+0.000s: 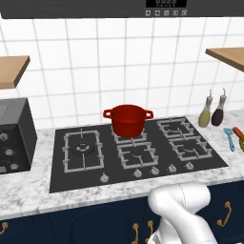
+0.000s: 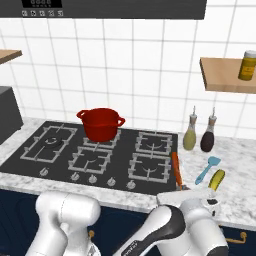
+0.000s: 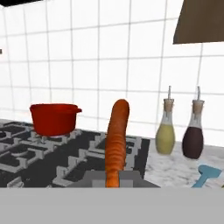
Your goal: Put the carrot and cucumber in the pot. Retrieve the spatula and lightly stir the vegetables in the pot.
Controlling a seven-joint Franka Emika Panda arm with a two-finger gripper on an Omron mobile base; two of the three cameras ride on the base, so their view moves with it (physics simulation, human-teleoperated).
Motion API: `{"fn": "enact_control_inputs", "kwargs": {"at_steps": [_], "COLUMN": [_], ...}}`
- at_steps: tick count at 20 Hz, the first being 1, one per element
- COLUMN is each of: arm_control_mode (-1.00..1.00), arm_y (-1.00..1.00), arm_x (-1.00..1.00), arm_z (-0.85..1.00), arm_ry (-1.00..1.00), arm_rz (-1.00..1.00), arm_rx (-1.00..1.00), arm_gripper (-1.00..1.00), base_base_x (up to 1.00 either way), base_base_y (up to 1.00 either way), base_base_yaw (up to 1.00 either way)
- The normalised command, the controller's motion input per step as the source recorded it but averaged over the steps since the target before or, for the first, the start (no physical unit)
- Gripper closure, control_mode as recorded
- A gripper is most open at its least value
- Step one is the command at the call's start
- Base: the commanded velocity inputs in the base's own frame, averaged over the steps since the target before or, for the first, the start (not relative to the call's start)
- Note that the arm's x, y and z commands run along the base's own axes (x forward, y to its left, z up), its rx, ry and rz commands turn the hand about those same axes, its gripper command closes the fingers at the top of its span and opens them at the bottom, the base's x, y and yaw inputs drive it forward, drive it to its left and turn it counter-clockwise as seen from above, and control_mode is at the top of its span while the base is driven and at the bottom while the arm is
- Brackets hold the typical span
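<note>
The gripper [image 3: 113, 178] is sitting low at the counter's front edge, its two fingers pinching the carrot [image 3: 116, 138] at the narrow tapered end, and the carrot is projecting away from the hand toward 12 o'clock in the hand view. In the right base view the carrot [image 2: 176, 169] is lying along the right edge of the hob [image 2: 30, 167], at 4 o'clock from the pot [image 2: 100, 123]. The pot is standing on a rear burner, well apart from the hand. The spatula [image 2: 207, 169] and the cucumber [image 2: 217, 179] are resting on the marble at 3 o'clock from the carrot, near the two bottles [image 2: 199, 131]. By appearance, the carrot is stiff, light and ridged; held at one end, it is likely to pivot, so a grip nearer mid-length would be steadier.
</note>
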Motion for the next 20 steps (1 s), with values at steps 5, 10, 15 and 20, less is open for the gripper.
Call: {"fn": "enact_control_inputs", "kwargs": {"at_steps": [5, 10, 15, 20], "arm_control_mode": [-1.0, -1.0, -1.0, -1.0], "arm_y": [1.0, 0.99, 0.69, 0.43], "arm_x": [-0.06, 0.0, 0.05, 0.03], "arm_z": [1.0, 1.0, 0.91, 0.46], "arm_ry": [0.27, 0.34, 0.37, 0.22], "arm_rz": [0.0, 0.0, 0.0, 0.0], "arm_rx": [-0.06, -0.06, -0.24, -0.2], "arm_gripper": [1.0, 1.0, 1.0, 1.0], "base_base_x": [0.0, 0.0, 0.0, 0.0], "base_base_y": [0.0, 0.0, 0.0, 0.0], "base_base_yaw": [0.0, 0.0, 0.0, 0.0]}}
